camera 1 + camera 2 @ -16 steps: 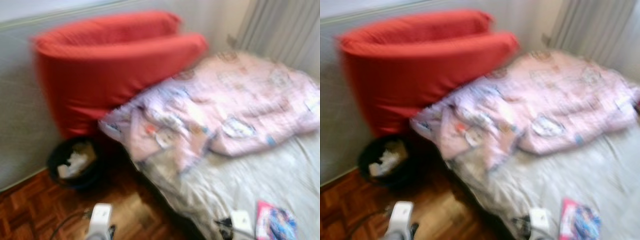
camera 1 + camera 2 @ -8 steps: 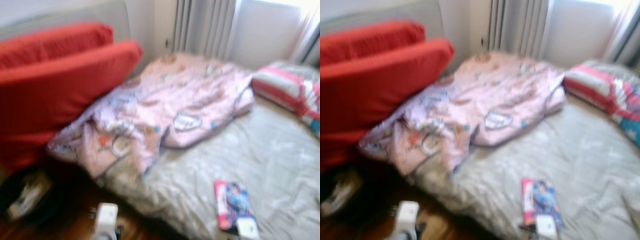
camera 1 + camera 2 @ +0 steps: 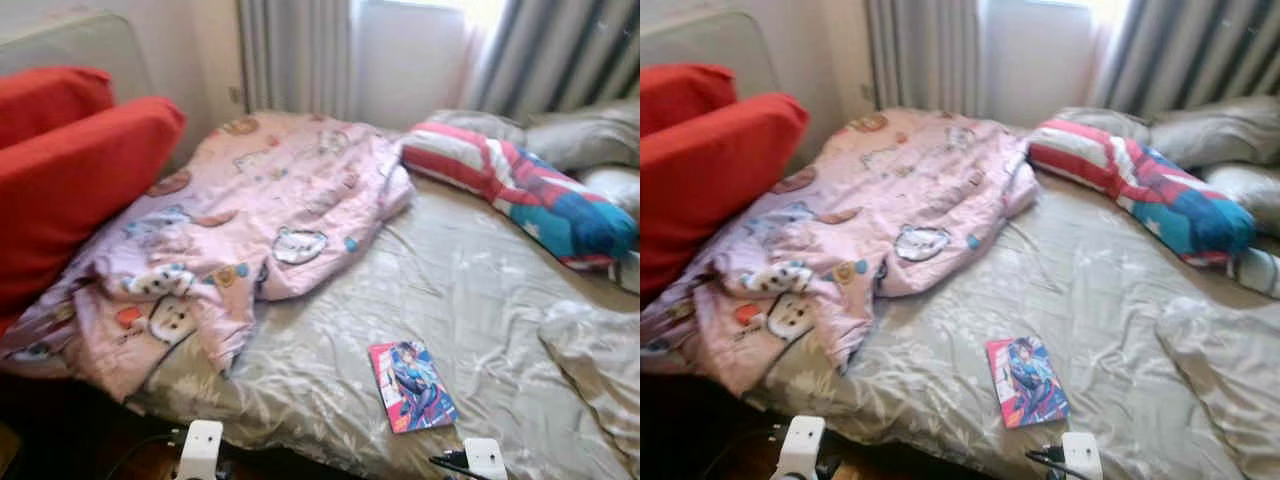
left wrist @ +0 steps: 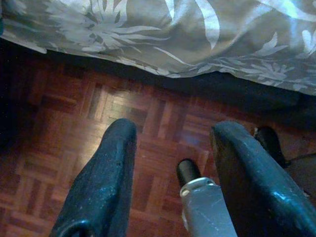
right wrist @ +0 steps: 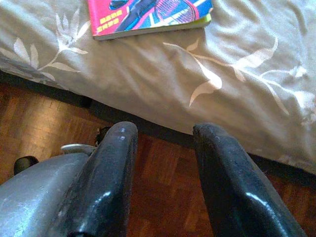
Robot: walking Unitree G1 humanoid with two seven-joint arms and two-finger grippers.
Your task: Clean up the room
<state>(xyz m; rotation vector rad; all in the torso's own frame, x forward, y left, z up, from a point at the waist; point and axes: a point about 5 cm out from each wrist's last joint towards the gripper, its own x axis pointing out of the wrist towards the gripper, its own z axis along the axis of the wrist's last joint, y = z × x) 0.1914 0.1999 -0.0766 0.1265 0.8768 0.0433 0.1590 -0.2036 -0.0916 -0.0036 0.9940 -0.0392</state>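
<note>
The comic book (image 3: 412,386) lies flat on the grey leaf-print sheet (image 3: 480,300) near the foot edge of the bed, cover up. Its long axis runs from the near edge of the bed away toward the pillows, tilted slightly so the far end leans to my left; its spine side faces my left. In my right wrist view the book (image 5: 148,17) sits just past the hanging edge of the sheet, beyond my fingertips and not touched.

My right gripper (image 5: 163,148) hangs low beside the bed over the parquet floor (image 5: 163,197), fingers spread apart and holding nothing. My left gripper (image 4: 173,148) hangs likewise over the wooden floor below the sheet's hem, fingers parted and empty.

Left of the book a pink printed duvet (image 3: 250,220) is bunched across the bed, its near corner drooping over the edge. Two red cushions (image 3: 70,170) lean against the wall on my left, touching the duvet. A striped red, white and blue pillow (image 3: 520,190) lies at the far right, with grey pillows (image 3: 580,135) behind it, and curtains (image 3: 300,50) hang at the back.

Since half a second ago my view has swung to the right: the cushions have slid toward the left edge, the striped pillow is now fully in sight, and the picture is much sharper. The book lies as it did
</note>
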